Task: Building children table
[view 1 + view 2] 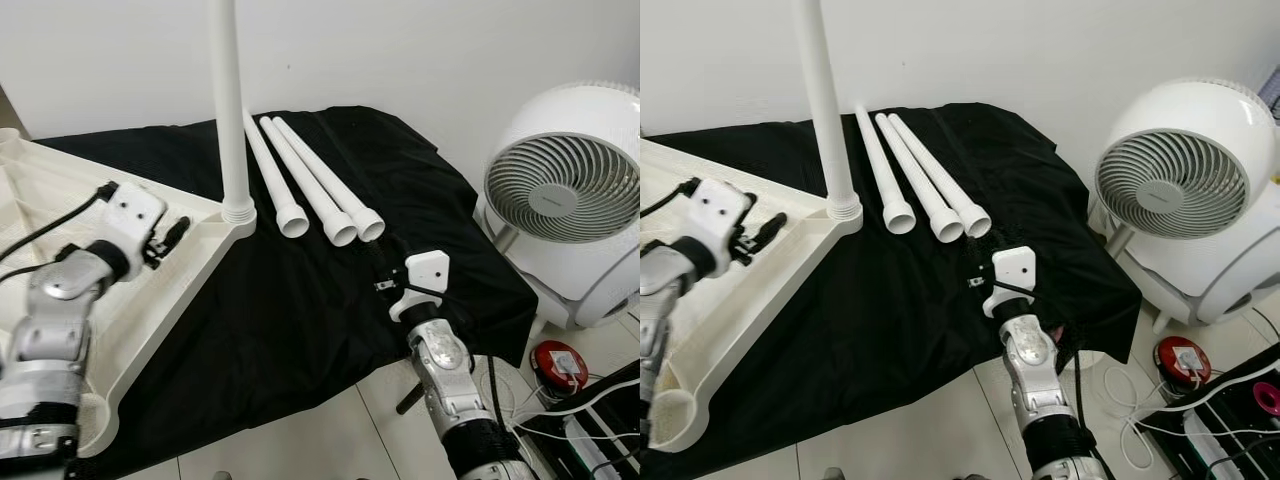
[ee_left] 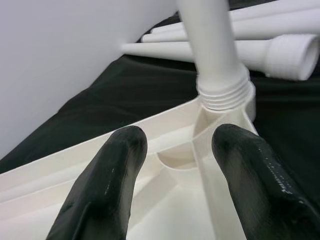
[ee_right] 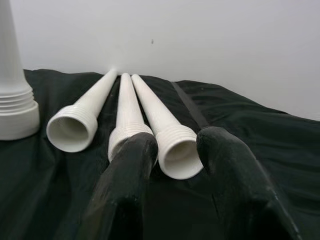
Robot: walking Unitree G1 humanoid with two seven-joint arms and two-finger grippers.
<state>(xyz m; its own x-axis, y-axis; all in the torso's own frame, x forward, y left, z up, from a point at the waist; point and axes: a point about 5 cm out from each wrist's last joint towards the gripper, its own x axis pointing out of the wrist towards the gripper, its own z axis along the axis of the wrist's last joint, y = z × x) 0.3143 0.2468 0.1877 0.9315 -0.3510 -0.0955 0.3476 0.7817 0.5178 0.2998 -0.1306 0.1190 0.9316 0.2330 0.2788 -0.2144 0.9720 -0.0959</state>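
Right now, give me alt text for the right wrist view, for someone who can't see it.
The right gripper, its two black fingers open, points at the nearest of three loose white plastic table legs lying side by side on a black cloth. A fourth, upright white leg stands at the edge.

We see even, bright indoor light with soft shadows only; the white wall [image 1: 420, 50] goes slightly grey toward the corners, and the black cloth [image 1: 300, 300] swallows fold detail. The head views are mostly sharp, with slight motion blur around the left gripper. In the wrist views the near black fingers [image 2: 105, 190] carry small glossy highlights and sit soft, while the loose white legs [image 3: 130, 115] blur toward their far tips.
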